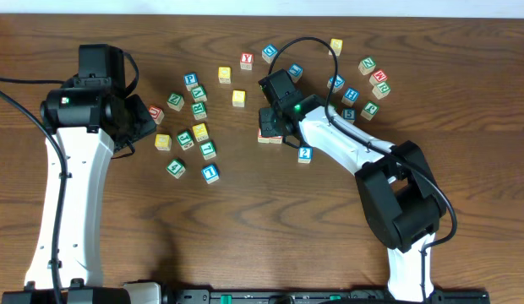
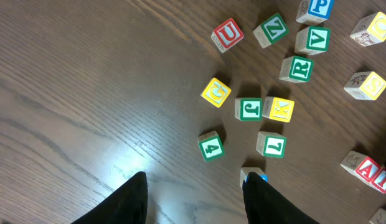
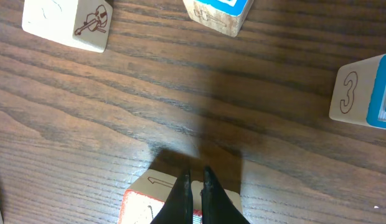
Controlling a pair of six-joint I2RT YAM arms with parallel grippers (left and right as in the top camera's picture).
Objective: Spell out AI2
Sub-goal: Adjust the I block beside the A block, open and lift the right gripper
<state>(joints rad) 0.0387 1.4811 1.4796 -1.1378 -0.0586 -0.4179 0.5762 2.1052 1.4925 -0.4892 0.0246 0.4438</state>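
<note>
Overhead, blocks [image 1: 200, 133] dot the dark wood table [image 1: 245, 241]; left tool [image 2: 194, 190] part open, right tool [image 3: 194, 180] pinched narrow.

left fingers [image 2: 134, 202] partly open, right fingers [image 3: 182, 193] pressed together, tips down

Dark wooden table [image 1: 245, 228]; lettered and numbered blocks [image 1: 200, 133] scattered across it.

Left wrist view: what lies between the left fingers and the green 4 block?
Bare wood only, in the left wrist view, between the left fingers and the green 4 block. A blue-topped block sits off to one side.
</note>
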